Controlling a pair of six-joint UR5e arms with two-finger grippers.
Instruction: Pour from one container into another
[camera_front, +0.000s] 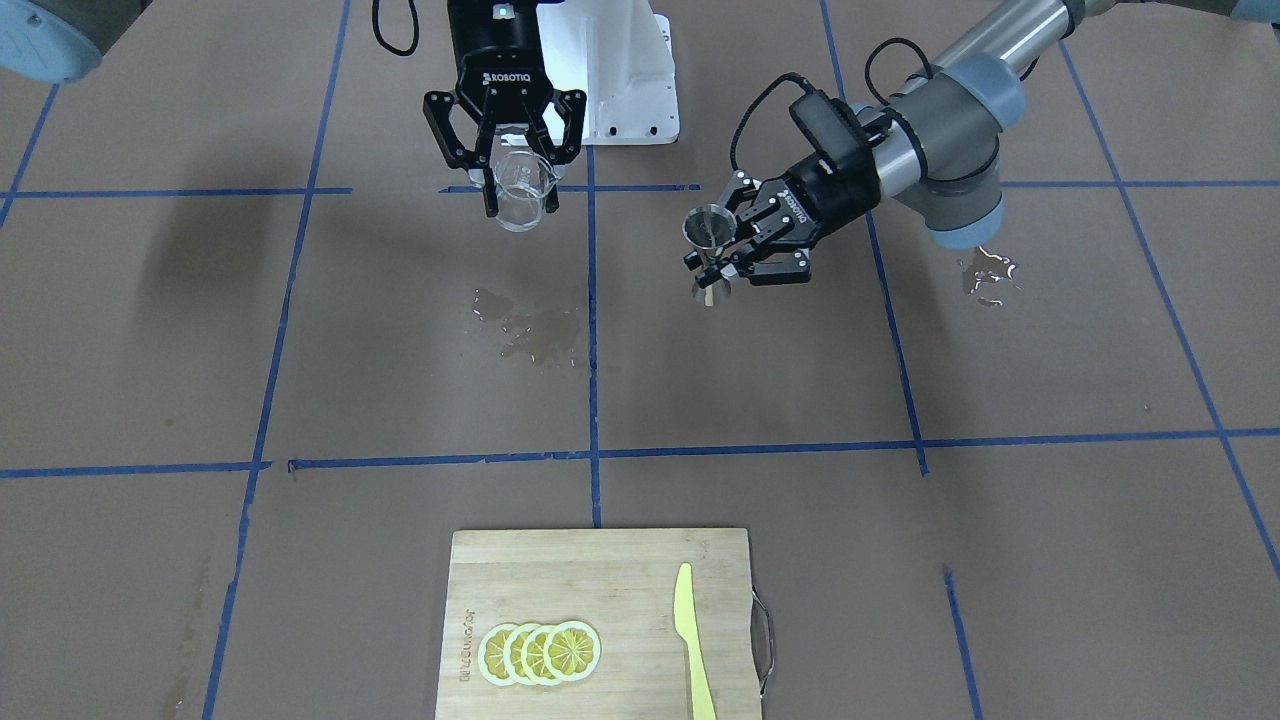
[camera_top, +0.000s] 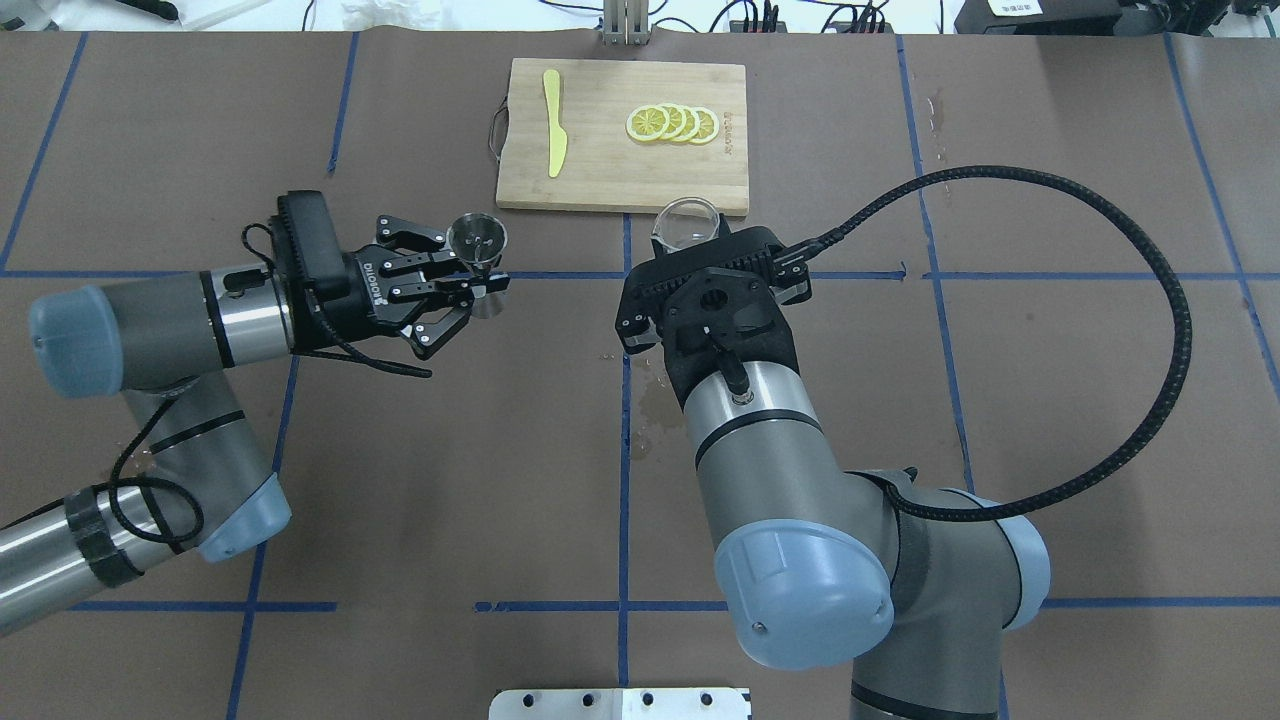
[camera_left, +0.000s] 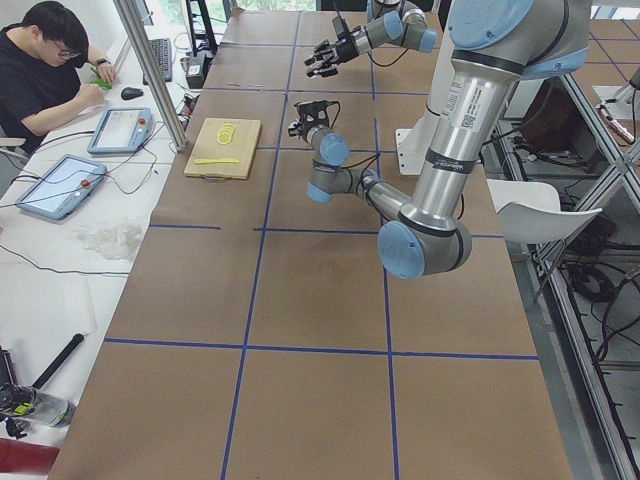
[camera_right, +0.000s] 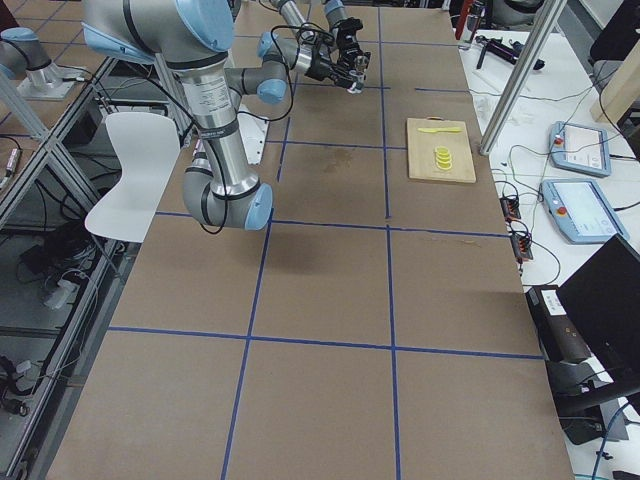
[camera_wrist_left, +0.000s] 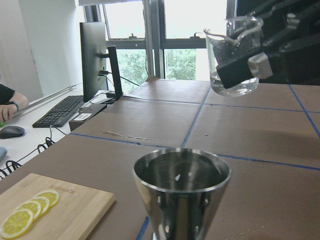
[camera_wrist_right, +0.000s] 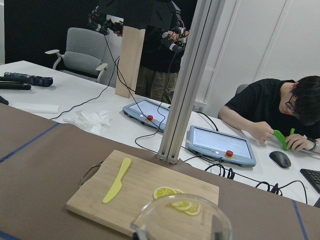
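A clear glass beaker hangs upright above the table, gripped at its sides by my right gripper. The left wrist view shows a little clear liquid low in the beaker. A shiny steel jigger stands upright in my left gripper, which is shut on its narrow waist. From overhead, the jigger is left of the beaker, with a wide gap between them. The jigger's open cup fills the bottom of the left wrist view. Only the beaker's rim shows in the right wrist view.
A wooden cutting board with lemon slices and a yellow knife lies at the table's far edge from the robot. Wet patches mark the brown paper between the arms. A person sits at the side desk.
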